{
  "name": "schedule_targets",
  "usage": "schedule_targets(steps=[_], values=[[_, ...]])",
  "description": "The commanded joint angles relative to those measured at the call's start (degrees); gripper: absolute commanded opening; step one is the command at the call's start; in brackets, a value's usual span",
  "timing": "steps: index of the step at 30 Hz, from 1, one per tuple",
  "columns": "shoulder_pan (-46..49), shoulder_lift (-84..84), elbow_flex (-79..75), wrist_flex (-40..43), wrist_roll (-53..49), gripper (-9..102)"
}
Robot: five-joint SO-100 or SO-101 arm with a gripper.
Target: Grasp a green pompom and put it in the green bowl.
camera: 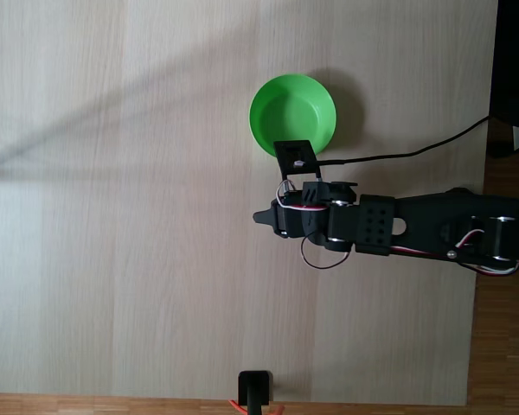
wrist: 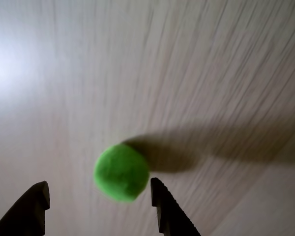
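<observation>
The approach is in hand: the end effector (wrist: 99,194) is spread with the green pompom (wrist: 121,172) on the desk (wrist: 196,69) between its tips (nearer one), so closing comes next, before the green bowl (camera: 292,114).

In the wrist view the two dark fingers (wrist: 39,206) are cut off by the bottom edge, so just their tips show. The wood lines of the table (wrist: 187,59) look smeared and blurry. In the fixed view the arm (camera: 432,229) runs off the right edge. It covers the near rim of the green bowl (camera: 281,108). A black thing (camera: 255,393) is cut off at the bottom edge.
</observation>
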Motion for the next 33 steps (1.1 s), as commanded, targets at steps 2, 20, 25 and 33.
schedule_targets(steps=[2,20,25,33], values=[[-0.6,-1.5,-2.4,0.3,-0.4,25],[-0.7,-3.3,-2.3,-0.3,-0.4,25],[-0.7,-3.3,-2.5,-0.3,-0.7,25],[-0.6,-4.4,-2.5,-0.4,-2.3,25]])
